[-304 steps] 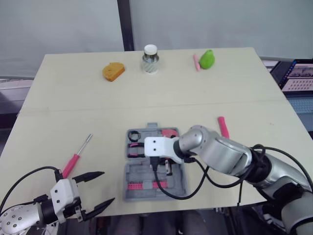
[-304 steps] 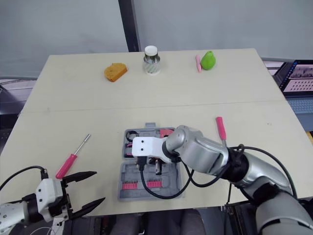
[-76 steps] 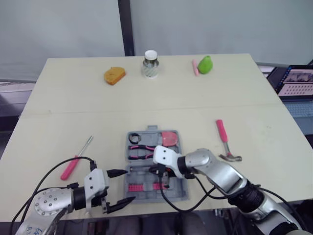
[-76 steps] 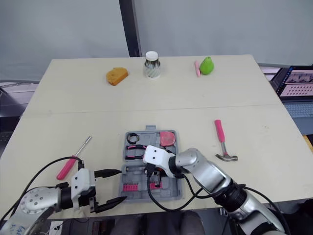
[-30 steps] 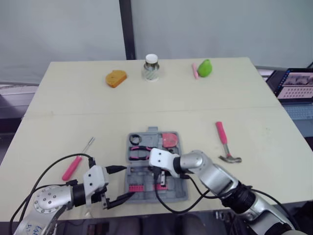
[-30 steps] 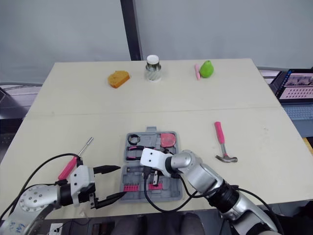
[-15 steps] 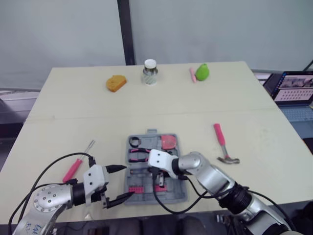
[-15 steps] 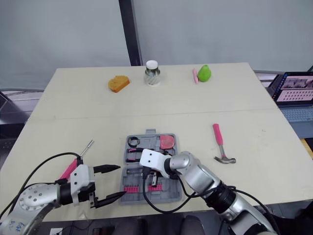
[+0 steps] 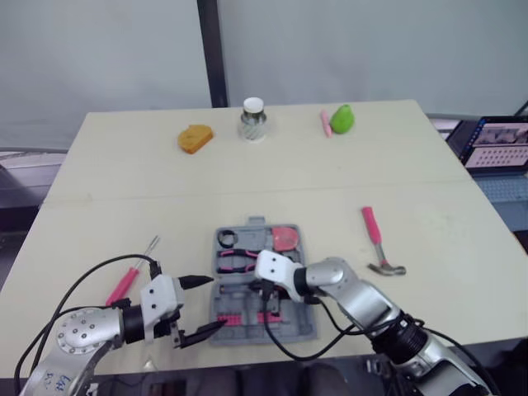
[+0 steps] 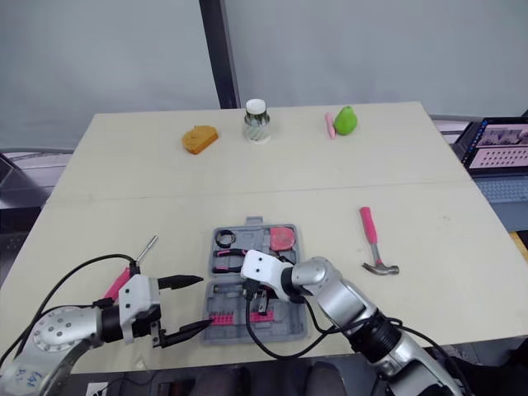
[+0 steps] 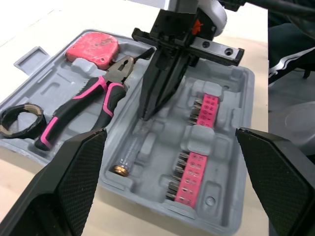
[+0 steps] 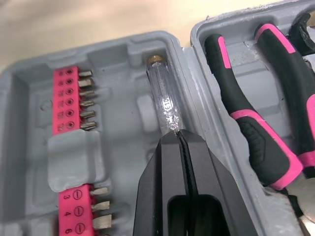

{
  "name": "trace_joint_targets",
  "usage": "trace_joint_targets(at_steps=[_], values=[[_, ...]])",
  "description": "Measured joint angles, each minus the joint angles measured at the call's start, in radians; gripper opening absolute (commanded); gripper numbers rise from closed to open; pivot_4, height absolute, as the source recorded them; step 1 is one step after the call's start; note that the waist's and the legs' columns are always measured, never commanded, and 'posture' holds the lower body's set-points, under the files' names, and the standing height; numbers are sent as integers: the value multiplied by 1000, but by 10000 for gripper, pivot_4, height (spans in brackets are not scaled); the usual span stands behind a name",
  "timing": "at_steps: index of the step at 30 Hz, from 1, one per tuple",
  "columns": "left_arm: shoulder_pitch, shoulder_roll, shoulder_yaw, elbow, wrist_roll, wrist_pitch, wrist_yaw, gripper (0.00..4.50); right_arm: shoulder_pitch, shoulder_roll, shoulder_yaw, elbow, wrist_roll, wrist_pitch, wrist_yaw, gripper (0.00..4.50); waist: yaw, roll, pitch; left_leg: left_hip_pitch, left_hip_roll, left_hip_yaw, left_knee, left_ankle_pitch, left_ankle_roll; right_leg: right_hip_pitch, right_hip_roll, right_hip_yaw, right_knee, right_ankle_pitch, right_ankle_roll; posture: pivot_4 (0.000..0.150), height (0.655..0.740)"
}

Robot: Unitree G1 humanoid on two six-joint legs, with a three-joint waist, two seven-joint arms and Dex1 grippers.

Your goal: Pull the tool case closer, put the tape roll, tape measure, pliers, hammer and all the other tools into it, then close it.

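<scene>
Beige tabletop [image 9: 124,190]: open grey plastic tool case [image 9: 307,328] sits near-centre. Right gripper [image 12: 178,132], fingers pressed together, tips touching clear-handled screwdriver [image 12: 162,101] inside. Left gripper [image 10: 203,302] spread wide just left of it. Pink-handled hammer [image 9: 375,235] lies right.

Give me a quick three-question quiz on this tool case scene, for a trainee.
1. True or false: the hammer lies inside the tool case.
2. Pick one. The right gripper is: A) open, well away from the case; B) shut, its tip on the clear tester in the case; C) shut on the hammer.
3. Fill in: on the table, to the robot's left of the case, lies a pink-handled ____.

Key
1. False: it lies on the table, to the robot's right of the case.
2. B
3. screwdriver
</scene>
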Motion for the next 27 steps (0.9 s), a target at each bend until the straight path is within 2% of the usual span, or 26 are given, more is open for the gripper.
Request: trace_joint_targets(at_steps=[8, 15, 21, 27], values=[[-5, -10, -6, 6, 1, 0, 5, 45000, -20, -1, -80, -6, 63, -12, 41, 201, 0, -5, 25, -3, 0, 0, 2, 0, 0, -2, 0, 0, 0, 0, 0, 1500, 7400], [-12, -18, -10, 7, 2, -4, 7, 45000, -71, -4, -168, -41, 109, -8, 41, 201, 1, -6, 27, -3, 0, 0, 1, 0, 0, -3, 0, -1, 1, 0, 0, 1500, 7400], [-12, -19, -10, 8, 6, -5, 6, 45000, -46, -82, -111, -54, 89, -6, 88, 201, 1, -7, 29, -4, 0, 0, 1, 0, 0, -3, 0, -1, 1, 0, 0, 1500, 7400], [2, -19, -5, 11, 9, -6, 4, 45000, -18, -73, -41, -54, 39, -4, 83, 201, -1, -7, 30, -4, 1, 0, 1, 0, 0, -4, 1, 0, 1, 0, 0, 1500, 7400]])
